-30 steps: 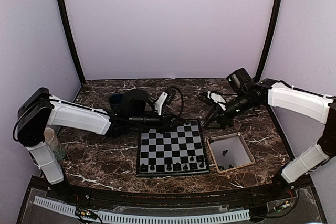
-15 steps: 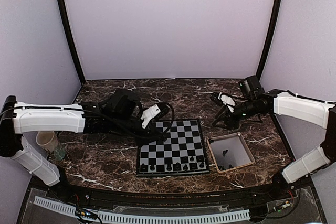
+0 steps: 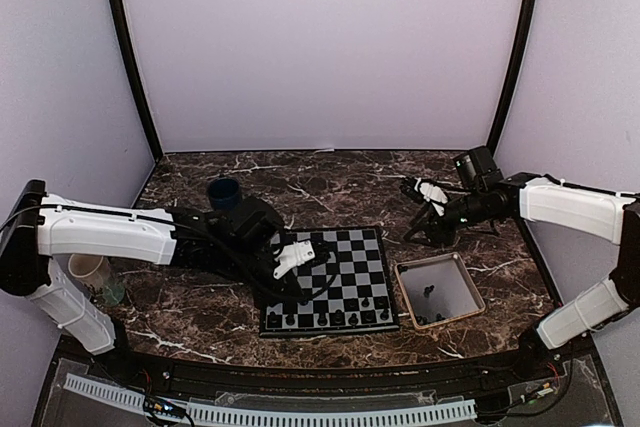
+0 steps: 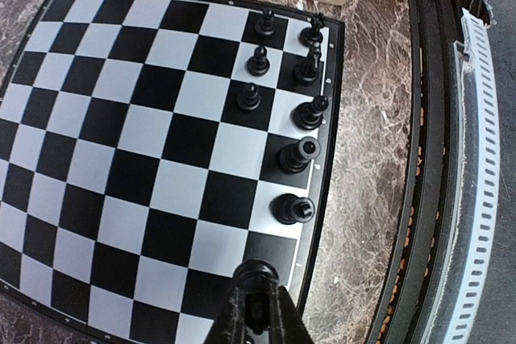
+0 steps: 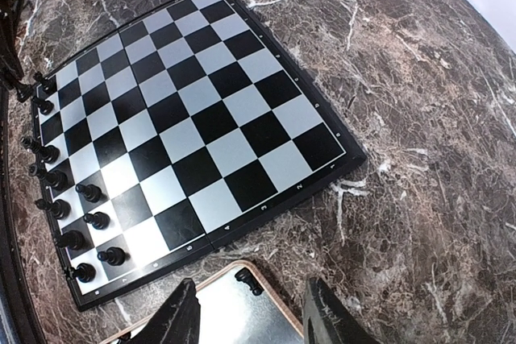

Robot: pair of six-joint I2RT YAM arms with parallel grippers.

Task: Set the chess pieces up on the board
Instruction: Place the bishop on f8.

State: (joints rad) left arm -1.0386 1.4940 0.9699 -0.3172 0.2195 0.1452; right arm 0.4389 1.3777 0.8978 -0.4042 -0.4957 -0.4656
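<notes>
The board (image 3: 352, 255) was laid flat on the marble table (image 3: 200, 307), in front of the two arms. The chess pieces (image 4: 297, 155) were stood upright in a row along the board's near edge. Three more were set one row further in, on the half nearer the tray (image 3: 427, 260). The tray was placed just beside the board's right edge, and a few loose pieces (image 3: 428, 290) were seen lying inside it.

The left gripper (image 4: 256, 275) was held over the board's left half, its fingers pressed together with no gap visible between them. A small rounded dark shape was seen at the tips. It could not be told whether this was a piece pinched there or the fingertips themselves.

The right gripper (image 5: 251, 288) was held above the table beyond the tray's far side, well apart from the pieces on the board. Its fingers (image 5: 181, 316) were spread partly apart and nothing was gripped between them. A corner of the tray, with one dark piece in it, was seen below the gap.

A blue cup (image 3: 222, 192) was stood on the table behind the left arm, apart from the board.
</notes>
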